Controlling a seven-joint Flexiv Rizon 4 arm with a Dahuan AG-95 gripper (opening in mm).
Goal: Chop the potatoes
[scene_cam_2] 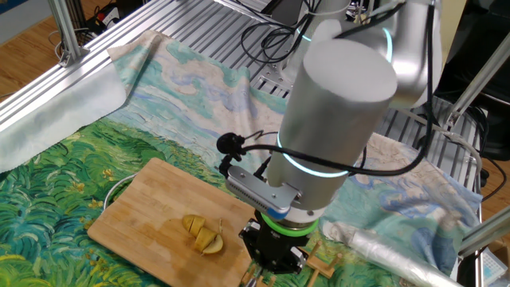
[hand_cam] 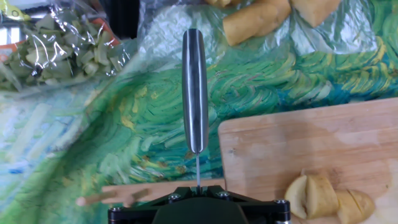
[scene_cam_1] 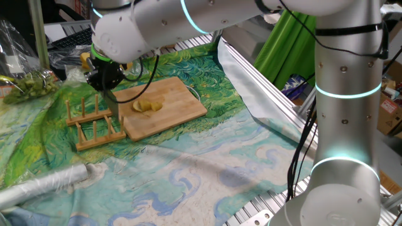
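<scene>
The potatoes (scene_cam_1: 147,106) are a small pale-yellow piece cut into a few slices, lying together on the wooden cutting board (scene_cam_1: 173,116). They show in the other fixed view (scene_cam_2: 203,233) and at the lower right of the hand view (hand_cam: 326,196). My gripper (scene_cam_1: 107,85) is shut on a steel knife (hand_cam: 194,93). It hangs just off the board's left end, above the wooden rack (scene_cam_1: 94,122). The knife points away from the hand over the cloth, left of the board (hand_cam: 298,143), and is apart from the potatoes. From the other fixed view, the gripper (scene_cam_2: 273,257) sits right of the slices.
A bag of green vegetables (scene_cam_1: 28,85) lies at the far left. Bigger yellow chunks (hand_cam: 255,22) rest on plastic beyond the board. A foil-wrapped roll (scene_cam_1: 44,185) lies at the near left. The painted cloth (scene_cam_1: 207,163) covers the table, with aluminium frame rails (scene_cam_1: 270,94) to the right.
</scene>
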